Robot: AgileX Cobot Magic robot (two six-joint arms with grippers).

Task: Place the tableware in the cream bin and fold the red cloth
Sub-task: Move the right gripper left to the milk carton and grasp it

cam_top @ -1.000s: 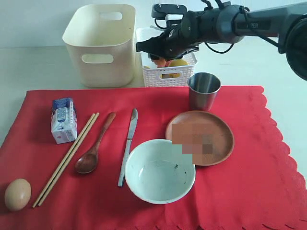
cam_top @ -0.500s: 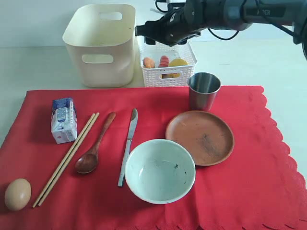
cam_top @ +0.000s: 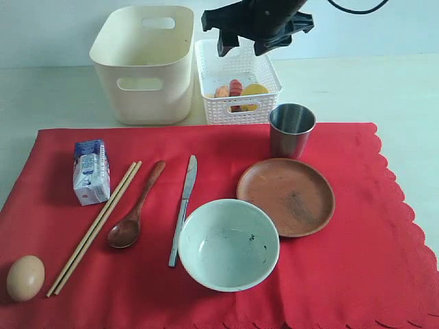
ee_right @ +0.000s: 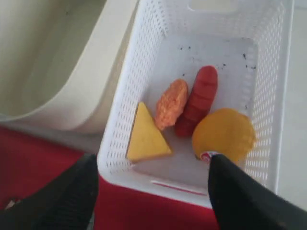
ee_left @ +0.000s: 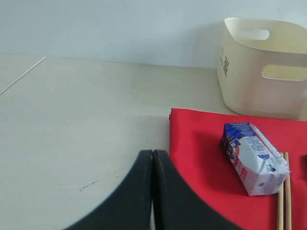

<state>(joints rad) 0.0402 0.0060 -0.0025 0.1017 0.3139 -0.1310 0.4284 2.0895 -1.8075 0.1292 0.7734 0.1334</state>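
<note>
My right gripper (cam_top: 243, 42) hangs over the white basket (cam_top: 240, 111) at the far edge of the table (cam_top: 55, 96), and its wrist view shows the fingers (ee_right: 79, 191) spread wide with nothing between them. Below them in the basket lie a cheese wedge (ee_right: 144, 136), a sausage (ee_right: 197, 100), a lemon (ee_right: 223, 134) and an orange lump (ee_right: 170, 103). The cream bin (cam_top: 147, 103) stands just left of the basket, also at the far edge, and I see nothing inside it. The red cloth (cam_top: 384, 260) lies flat over the near part of the table. On it, the steel cup (cam_top: 291, 130) stands at its far edge, with the brown plate (cam_top: 286, 197) next to it and the bowl (cam_top: 228, 243) toward the near edge. The knife (cam_top: 183, 205), spoon (cam_top: 134, 209) and chopsticks (cam_top: 96, 226) lie left of the bowl. The milk carton (cam_top: 90, 171) is by the left edge and the egg (cam_top: 25, 277) at the near-left corner. My left gripper (ee_left: 152, 160) has its fingers pressed together over bare table off the cloth's left edge.
</note>
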